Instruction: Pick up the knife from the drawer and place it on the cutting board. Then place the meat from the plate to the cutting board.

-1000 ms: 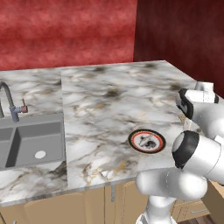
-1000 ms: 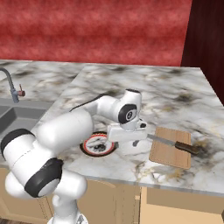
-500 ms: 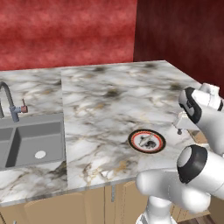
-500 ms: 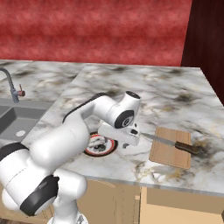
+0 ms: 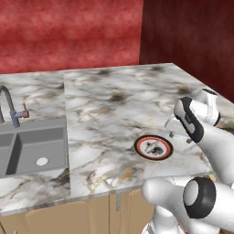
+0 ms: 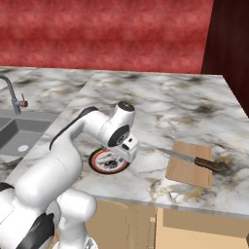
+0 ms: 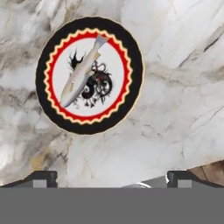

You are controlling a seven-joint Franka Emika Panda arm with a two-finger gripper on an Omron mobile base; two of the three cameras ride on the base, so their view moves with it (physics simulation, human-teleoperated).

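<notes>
The plate (image 7: 89, 74), black-rimmed with a red-orange ring, lies on the marble counter with the meat (image 7: 82, 78), a pale grey lump, on its white centre. My gripper (image 7: 113, 179) hangs open just above the counter beside the plate (image 5: 153, 147), on its board side, holding nothing. From the right base view the gripper (image 6: 127, 155) covers the right part of the plate (image 6: 104, 161). The knife (image 6: 194, 161) rests across the cutting board (image 6: 188, 170), with its blade poking past the left edge. The drawer is open below the counter's front edge.
A steel sink (image 5: 32, 146) with a faucet (image 5: 11, 107) sits at the counter's left. The counter's front edge (image 6: 160, 202) runs close to the plate and board, with tan cabinet fronts below. A red wall stands behind.
My gripper has moved left, from near the cutting board to beside the plate, with its fingers open throughout. Knife, board, plate and meat have stayed put.
</notes>
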